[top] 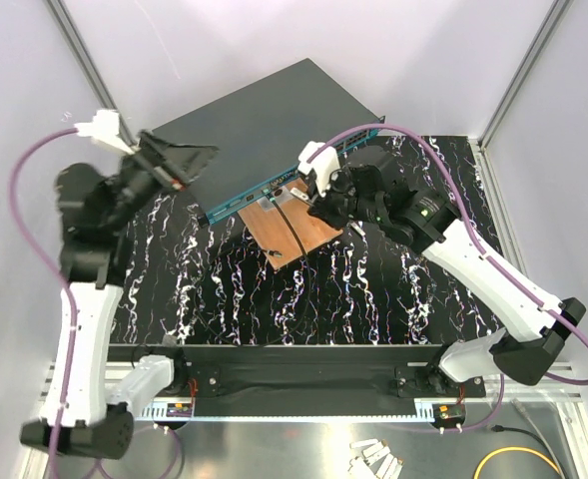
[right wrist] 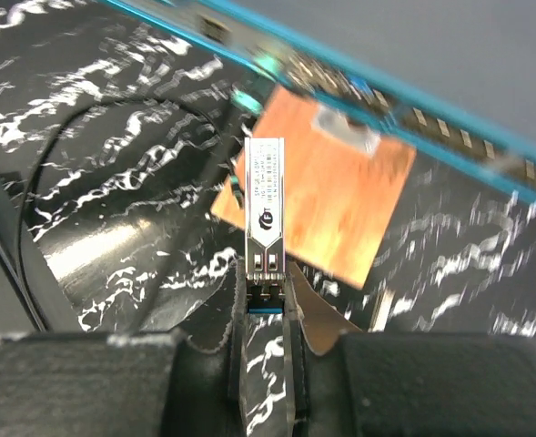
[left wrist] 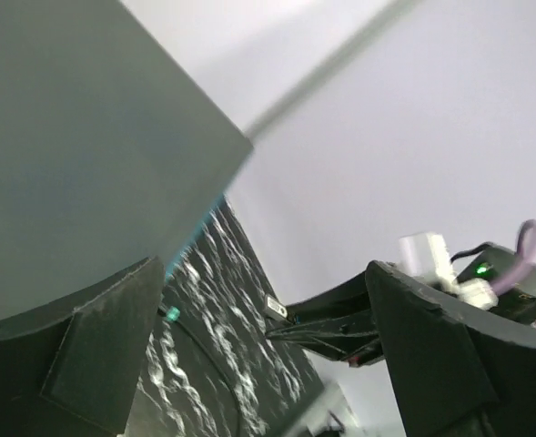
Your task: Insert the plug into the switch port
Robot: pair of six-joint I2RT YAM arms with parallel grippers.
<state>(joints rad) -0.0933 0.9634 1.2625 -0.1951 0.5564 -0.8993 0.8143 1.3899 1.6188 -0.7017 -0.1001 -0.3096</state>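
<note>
The switch [top: 264, 125] lies at the back of the table, dark grey on top, with a teal-blue front edge [right wrist: 404, 96] and a row of small ports. The plug [right wrist: 264, 205], a silver metal module with a blue end, is held upright in my right gripper [right wrist: 264, 273], which is shut on its lower end. Its tip points toward the switch front, a short way off, above a copper-brown board [right wrist: 340, 196]. My right gripper [top: 318, 200] is just in front of the ports. My left gripper [top: 182, 160] is open and empty over the switch's left corner [left wrist: 76, 137]. The plug also shows in the left wrist view [left wrist: 281, 309].
The copper-brown board [top: 294, 228] lies on the black marbled mat [top: 373, 289] right in front of the switch. A thin black cable [top: 298, 249] runs from the switch front across the board and mat. White walls enclose the back and sides.
</note>
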